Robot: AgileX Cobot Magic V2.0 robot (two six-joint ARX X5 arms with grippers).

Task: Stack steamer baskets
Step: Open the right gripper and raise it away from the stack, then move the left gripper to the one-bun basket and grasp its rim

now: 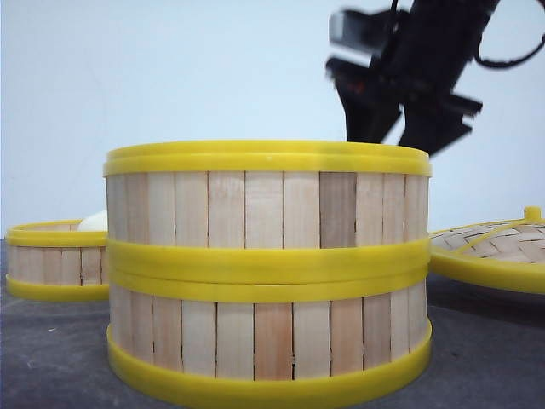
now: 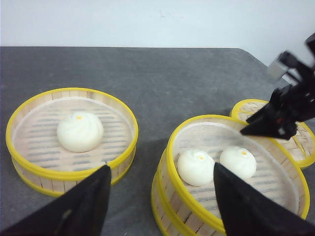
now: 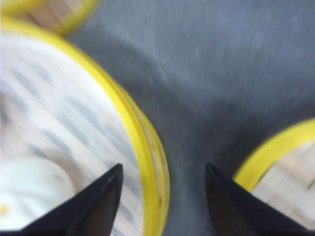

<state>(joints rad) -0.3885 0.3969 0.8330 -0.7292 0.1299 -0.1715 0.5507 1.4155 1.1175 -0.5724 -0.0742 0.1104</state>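
i'm seeing two baskets stacked mid-table: top basket (image 1: pixel 267 200) sitting on bottom basket (image 1: pixel 269 345), two buns (image 2: pixel 216 165) inside the top one. third basket (image 2: pixel 72 137) is sitting apart at about 9 o'clock of the stack, holding one bun (image 2: pixel 80 131). lid (image 1: pixel 494 247) is lying at 3 o'clock. right gripper (image 1: pixel 400 128) is hanging over the stack's far right rim, jaws spread, holding nothing. left gripper (image 2: pixel 160 206) is hovering near the stack, wide open, empty. table (image 2: pixel 162 73) is dark grey.
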